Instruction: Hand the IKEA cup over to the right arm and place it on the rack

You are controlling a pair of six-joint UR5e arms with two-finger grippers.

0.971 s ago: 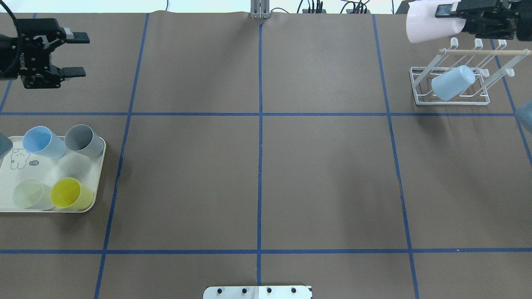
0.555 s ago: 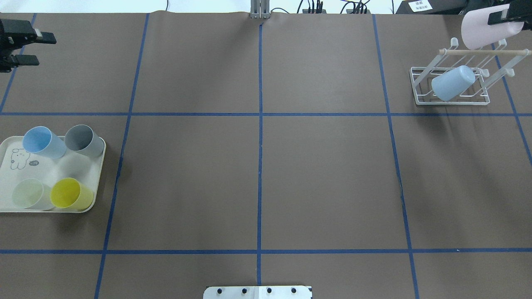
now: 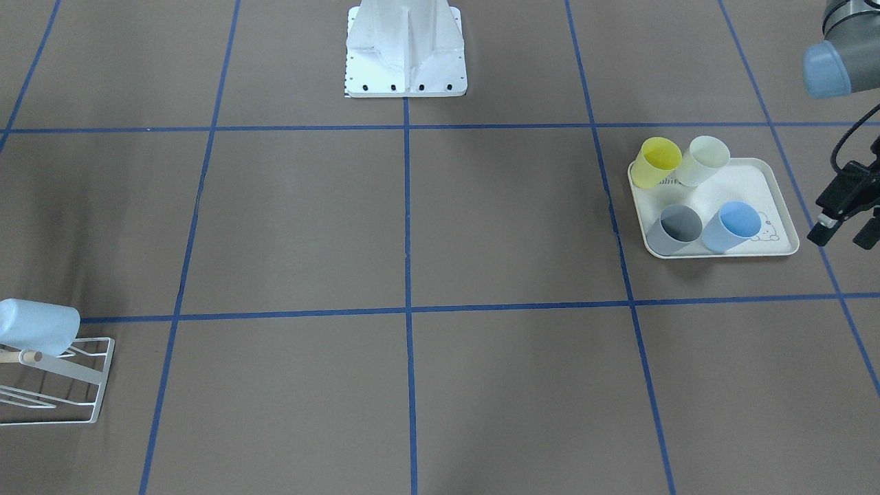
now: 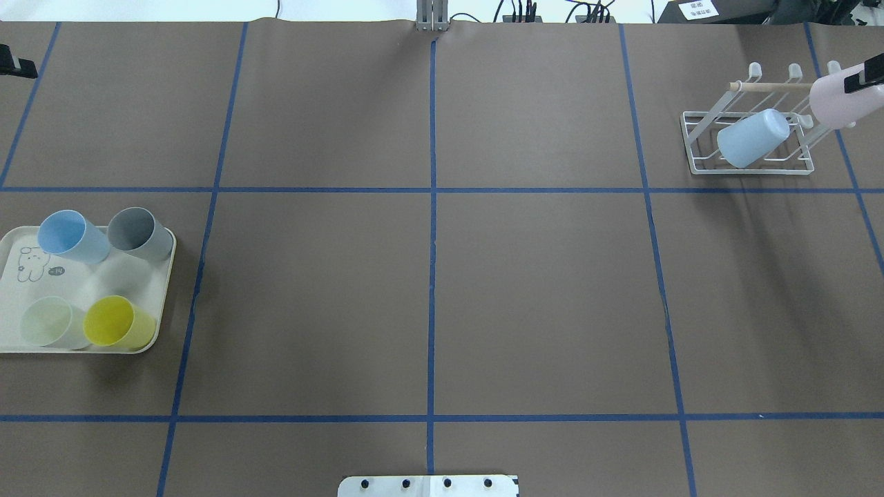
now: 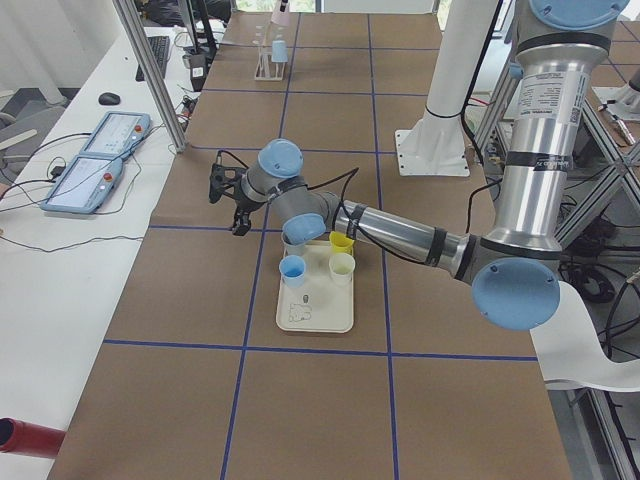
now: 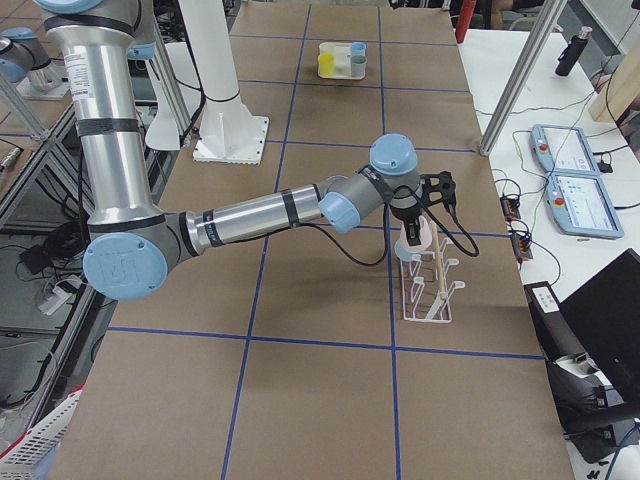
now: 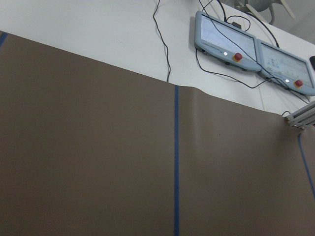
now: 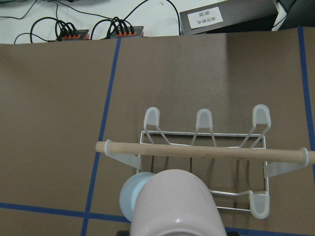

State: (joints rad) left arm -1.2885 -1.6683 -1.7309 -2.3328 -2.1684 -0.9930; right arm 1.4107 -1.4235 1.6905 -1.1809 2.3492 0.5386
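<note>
Right wrist-mounted view: the pink IKEA cup [image 8: 177, 206] fills the bottom of the frame. Its closed base points away from the right claw [image 4: 863, 83], which is clamped on the cup at the mouth end. One black finger lies on the cup wall in the overhead view. Just ahead of the claw and below it stands the white wire rack [image 8: 204, 119], with its wooden dowel [image 8: 206, 151] running crosswise just beyond the cup's base. A light blue cup [image 4: 753, 138] already sits tilted on a prong. From the claw's camera it peeks out left of the pink cup.

The hand-over looks finished, and the step in hand is seating the pink cup. The capped prongs ahead of the claw and to its right look free, so the blue cup's side is best avoided. The mouth appears to face the claw, so the wrist probably has to turn until the mouth faces a prong tip. The cup should then slide down along the prong's slant, clear of the dowel, and be released only once it rests there.

The left claw [image 3: 842, 237] hangs with fingers apart and nothing between them. It is just beside the rabbit-print tray [image 3: 784, 247] and well apart from the pink cup.
</note>
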